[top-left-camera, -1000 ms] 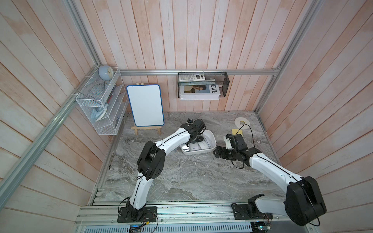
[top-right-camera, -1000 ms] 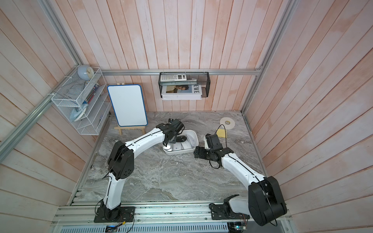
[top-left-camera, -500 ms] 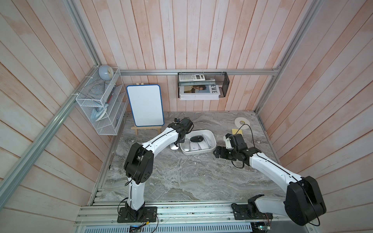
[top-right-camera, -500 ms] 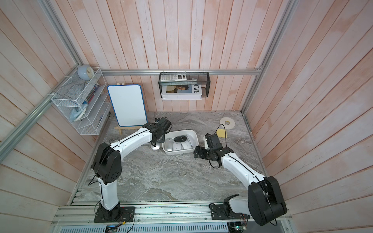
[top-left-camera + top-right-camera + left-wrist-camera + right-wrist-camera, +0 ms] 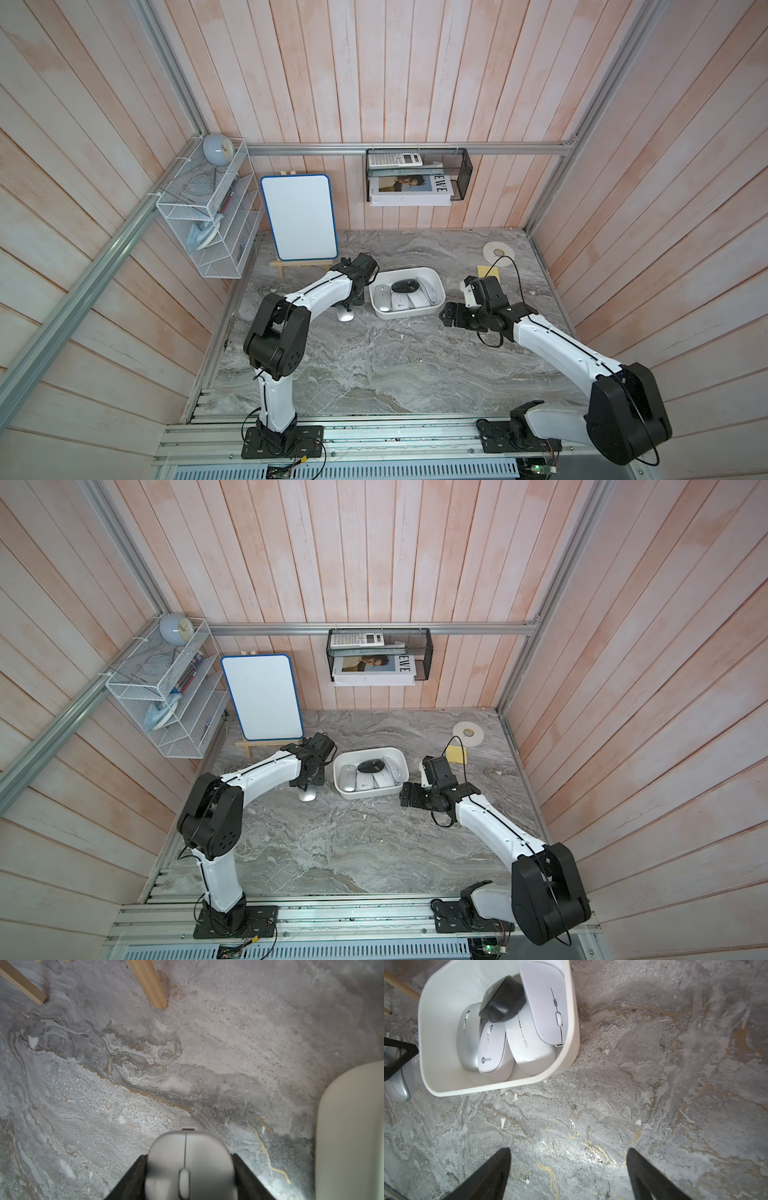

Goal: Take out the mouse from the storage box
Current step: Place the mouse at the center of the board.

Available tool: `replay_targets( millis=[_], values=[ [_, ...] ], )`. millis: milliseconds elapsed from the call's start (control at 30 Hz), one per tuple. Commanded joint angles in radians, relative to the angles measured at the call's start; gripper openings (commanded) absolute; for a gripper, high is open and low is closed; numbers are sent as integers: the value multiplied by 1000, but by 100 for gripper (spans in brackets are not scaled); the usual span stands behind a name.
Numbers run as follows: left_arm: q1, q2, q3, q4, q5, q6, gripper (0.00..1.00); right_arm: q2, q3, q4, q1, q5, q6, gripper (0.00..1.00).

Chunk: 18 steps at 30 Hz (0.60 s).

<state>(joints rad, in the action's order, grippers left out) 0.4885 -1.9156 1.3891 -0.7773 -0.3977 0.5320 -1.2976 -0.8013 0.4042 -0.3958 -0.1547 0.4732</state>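
Left gripper (image 5: 190,1169) clamps a silver mouse (image 5: 187,1147) by its sides, just outside the white storage box's (image 5: 409,313) left wall, toward the bench's (image 5: 374,365) back edge. Five other mice (image 5: 529,1043) crowd the box. Right gripper (image 5: 569,1167), jaws wide and empty, hangs just right of it.

Both top views high overhead, looking down on whole surface (image 5: 374,365), wrist views close, sharing the storage box (image 5: 498,1087).
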Motion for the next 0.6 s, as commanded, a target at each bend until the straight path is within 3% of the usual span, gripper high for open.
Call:
replay_targets(
  millis=[0,367,567],
  values=[
    [-13,-8,-17,58,31,10,48,17,-26,33,-8,19,-8,91],
    [-16,-89,-36,91,58,18,50,15,-46,56,-20,36,-15,91],
    [-16,-79,-56,108,68,17,66,8,-77,83,-28,62,-33,91]
  ],
)
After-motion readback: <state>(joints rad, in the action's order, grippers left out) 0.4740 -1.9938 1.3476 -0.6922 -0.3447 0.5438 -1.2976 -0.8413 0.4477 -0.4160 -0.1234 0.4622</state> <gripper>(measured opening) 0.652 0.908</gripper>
